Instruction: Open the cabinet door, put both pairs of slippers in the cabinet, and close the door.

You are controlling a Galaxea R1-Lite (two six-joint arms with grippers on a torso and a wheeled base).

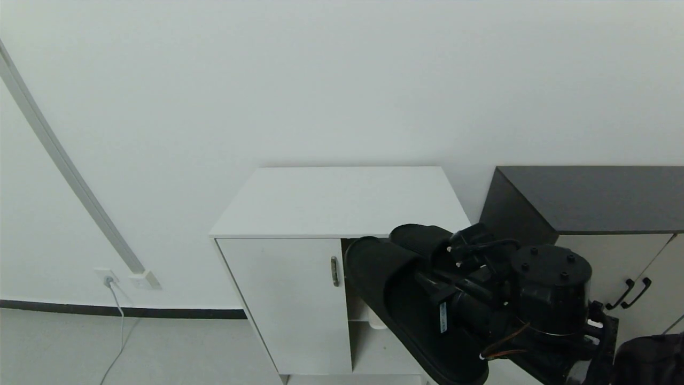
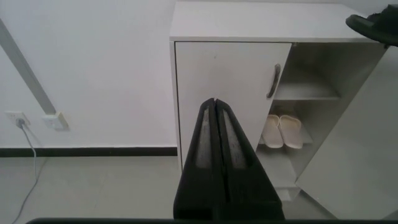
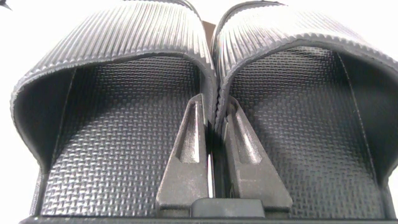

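Right gripper [image 3: 213, 104] pinches the black slippers [image 3: 124, 74] together by their inner edges, before the open cabinet [image 1: 331, 203] — white slippers [image 2: 283, 130] on its shelf; left gripper [image 2: 214, 103] closed, empty.

A plain indoor room: white cabinet [image 1: 331, 200], bare wall [image 1: 320, 80], wall socket [image 1: 108, 277].

No legible text, number or sign on the cabinet [image 1: 331, 200], black slippers [image 1: 374, 262] or wall [image 1: 320, 80].
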